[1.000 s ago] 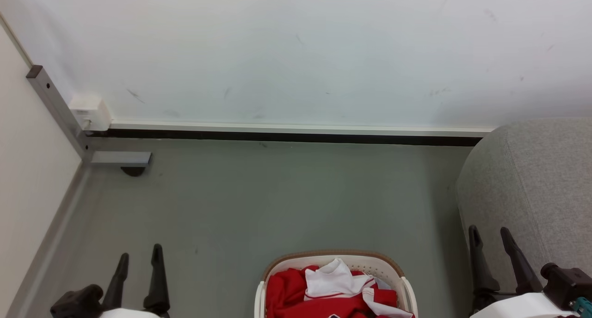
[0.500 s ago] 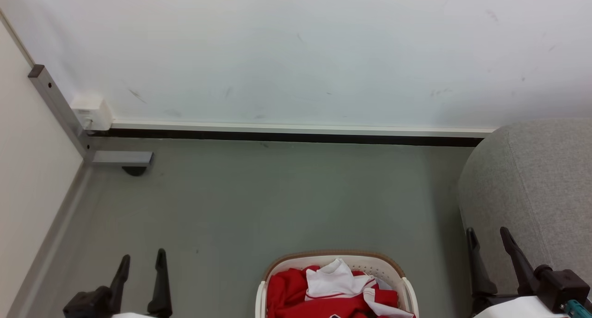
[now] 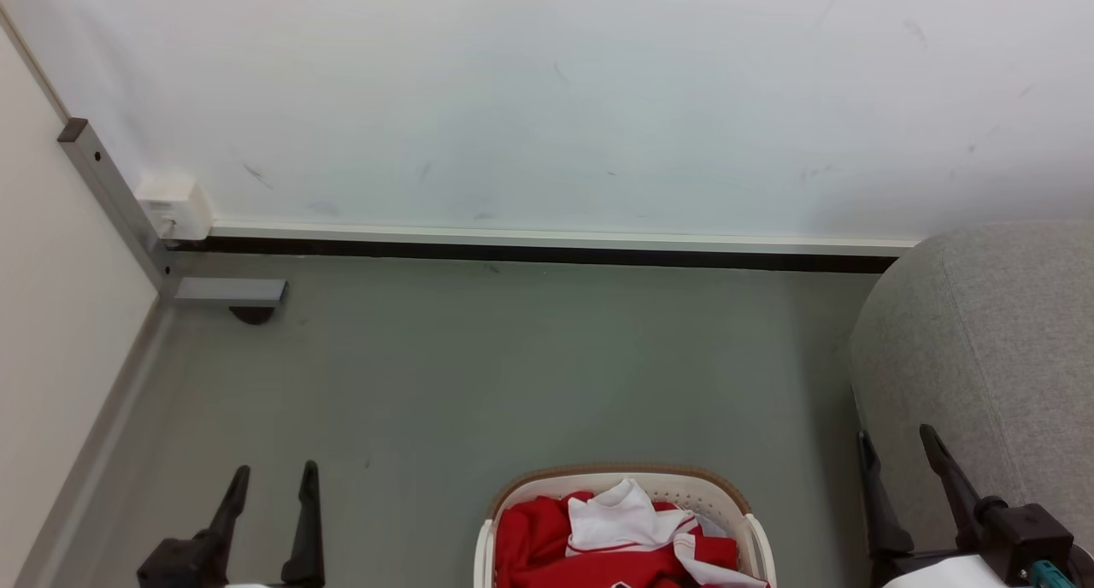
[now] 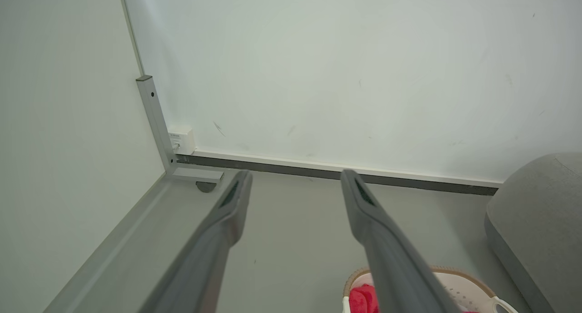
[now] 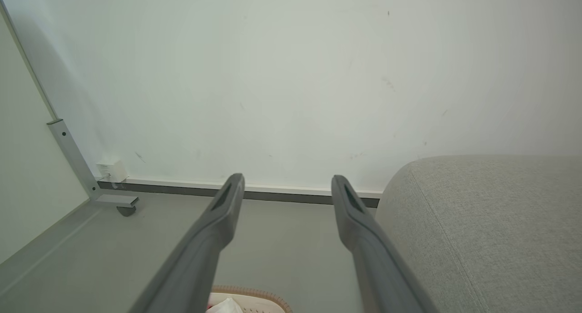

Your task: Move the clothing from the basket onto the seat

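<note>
Red clothing (image 3: 538, 545) with white trim lies bunched in the white basket (image 3: 756, 537) with a brown rim, at the bottom centre of the head view. The grey seat (image 3: 991, 349) rises at the right. My left gripper (image 3: 273, 473) stands open at the lower left, well apart from the basket, nothing between its fingers. At the lower right my right gripper (image 3: 897, 438) is open and empty, in front of the seat's side. The left wrist view shows the basket (image 4: 482, 291), a bit of red clothing (image 4: 361, 299) and the seat (image 4: 536, 213); the right wrist view shows the seat (image 5: 491, 222) and the basket's rim (image 5: 254, 292).
A white wall with a dark baseboard (image 3: 530, 253) closes the far side of the grey floor (image 3: 513, 374). A metal post with a foot (image 3: 226, 293) and a small white box (image 3: 175, 205) stand in the left corner beside a pale panel.
The head view has shifted slightly. The right gripper has sunk slightly lower in that view, the left one drifting slightly right. The basket and clothing lie as before.
</note>
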